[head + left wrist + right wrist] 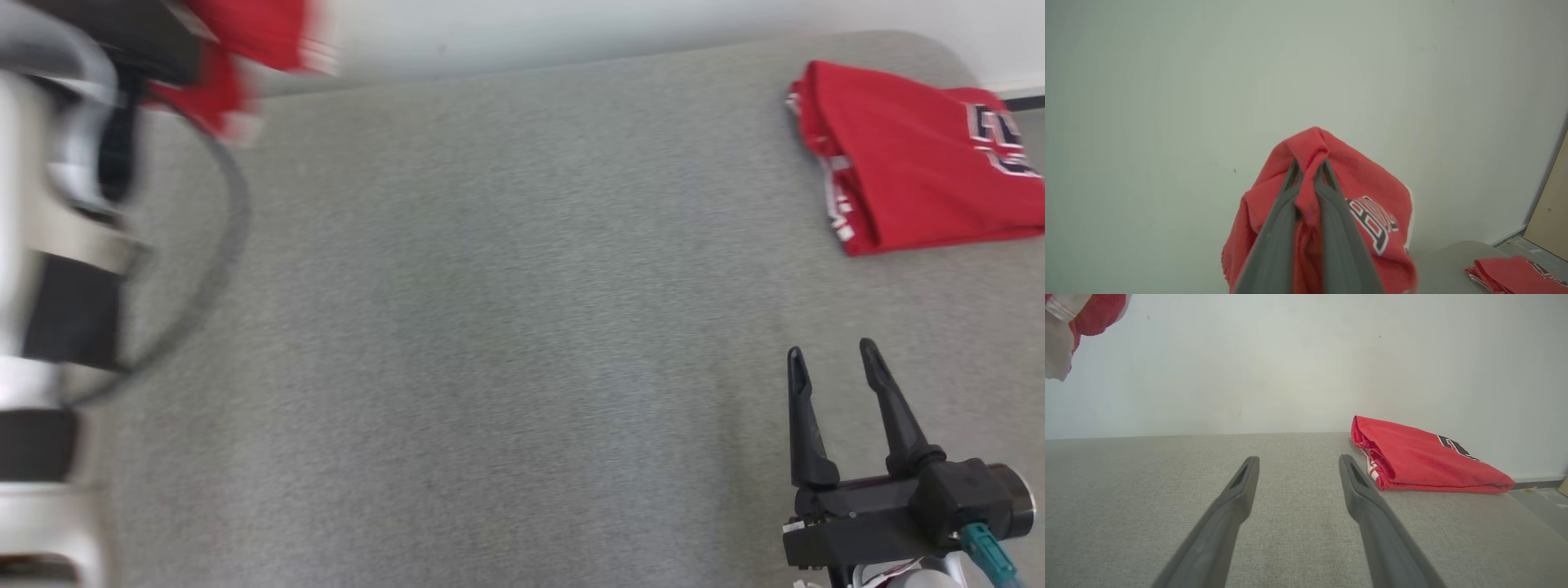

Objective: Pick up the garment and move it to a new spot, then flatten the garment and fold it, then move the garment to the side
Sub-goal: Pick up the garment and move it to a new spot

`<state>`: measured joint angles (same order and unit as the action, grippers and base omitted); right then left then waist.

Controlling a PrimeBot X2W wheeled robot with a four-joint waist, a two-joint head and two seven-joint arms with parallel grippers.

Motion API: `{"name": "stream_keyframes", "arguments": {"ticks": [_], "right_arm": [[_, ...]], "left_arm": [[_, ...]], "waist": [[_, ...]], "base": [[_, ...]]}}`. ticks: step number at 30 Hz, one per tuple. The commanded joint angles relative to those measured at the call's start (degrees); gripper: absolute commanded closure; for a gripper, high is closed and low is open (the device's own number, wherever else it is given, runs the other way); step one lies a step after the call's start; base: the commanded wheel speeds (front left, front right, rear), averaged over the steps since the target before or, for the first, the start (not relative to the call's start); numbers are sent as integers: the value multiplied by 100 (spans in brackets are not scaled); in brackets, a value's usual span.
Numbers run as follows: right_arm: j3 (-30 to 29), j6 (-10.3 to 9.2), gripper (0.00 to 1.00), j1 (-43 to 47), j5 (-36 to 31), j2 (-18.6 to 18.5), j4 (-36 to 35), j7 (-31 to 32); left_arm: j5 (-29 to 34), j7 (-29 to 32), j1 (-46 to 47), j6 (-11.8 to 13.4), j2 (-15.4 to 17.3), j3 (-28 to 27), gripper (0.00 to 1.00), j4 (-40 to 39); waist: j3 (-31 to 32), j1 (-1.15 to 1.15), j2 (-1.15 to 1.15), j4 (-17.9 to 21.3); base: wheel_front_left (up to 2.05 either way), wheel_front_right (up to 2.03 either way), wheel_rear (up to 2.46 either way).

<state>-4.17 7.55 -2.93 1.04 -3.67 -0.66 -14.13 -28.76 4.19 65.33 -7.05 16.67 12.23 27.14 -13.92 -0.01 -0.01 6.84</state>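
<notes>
Red cloth is bunched in my left hand (1309, 165), which is clamped tight on the garment (1372, 183) and holds it in the air, clear of the grey surface (490, 286), off to the far left. My right hand (830, 349) hangs open and empty at the near right. A folded red jersey (914, 171) lies at the far right. I judge my pinch catches only a small bunch, so a fast swing could pull it loose and drop the garment crumpled, or off the edge.

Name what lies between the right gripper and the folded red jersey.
Bare grey fabric tabletop separates right gripper from folded red jersey; head view shows it.
</notes>
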Motion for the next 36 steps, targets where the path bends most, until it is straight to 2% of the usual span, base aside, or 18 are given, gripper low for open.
{"name": "stream_keyframes", "arguments": {"ticks": [1, 6, 11, 18, 23, 24, 25, 32, 36], "right_arm": [[17, -15, 0, 53, 70, 41, 39, -35], [71, -15, 0, 83, 89, 68, 177, -71], [101, -15, 0, 27, 113, 82, 265, -103], [101, -15, 0, -19, 127, 88, 376, -109], [160, -15, 0, -79, 147, 90, 375, -108], [177, -15, 0, -91, 149, 89, 369, -107], [179, -15, 0, -98, 151, 88, 367, -109], [154, -15, 0, -14, 153, 88, 338, -108], [108, -15, 0, 151, 132, 89, 334, -99]], "left_arm": [[-14, 8, -182, 10, -105, 67, 100, -69], [-65, 30, -792, 62, -593, 454, 100, -457], [-199, -27, -1801, 201, -842, 606, 100, -538], [-299, -372, -3057, 203, -1039, 882, 100, 80], [-114, -609, -3507, 205, -1171, 1275, 100, 599], [-15, -671, -3519, 203, -1191, 1384, 83, 652], [12, -735, -3533, 213, -1218, 1447, 0, 705], [248, -1343, -3404, 366, -1254, 1562, 0, 392], [366, -1568, -3512, 550, -1051, 1482, 0, 37]], "waist": [[187, 1, 1, 225], [288, 1, 1, 420], [287, 1, 1, 569], [330, 1, 1, 608], [381, 1, 1, 522], [399, 1, 1, 503], [418, 1, 1, 476], [674, 1, 1, 250], [897, 1, 1, 42]], "base": [[0, 0, 0], [0, 0, 0], [0, 0, 0], [0, 0, 0], [0, 0, 0], [0, 0, 0], [0, 0, 0], [0, 0, 0], [0, 0, 0]]}}
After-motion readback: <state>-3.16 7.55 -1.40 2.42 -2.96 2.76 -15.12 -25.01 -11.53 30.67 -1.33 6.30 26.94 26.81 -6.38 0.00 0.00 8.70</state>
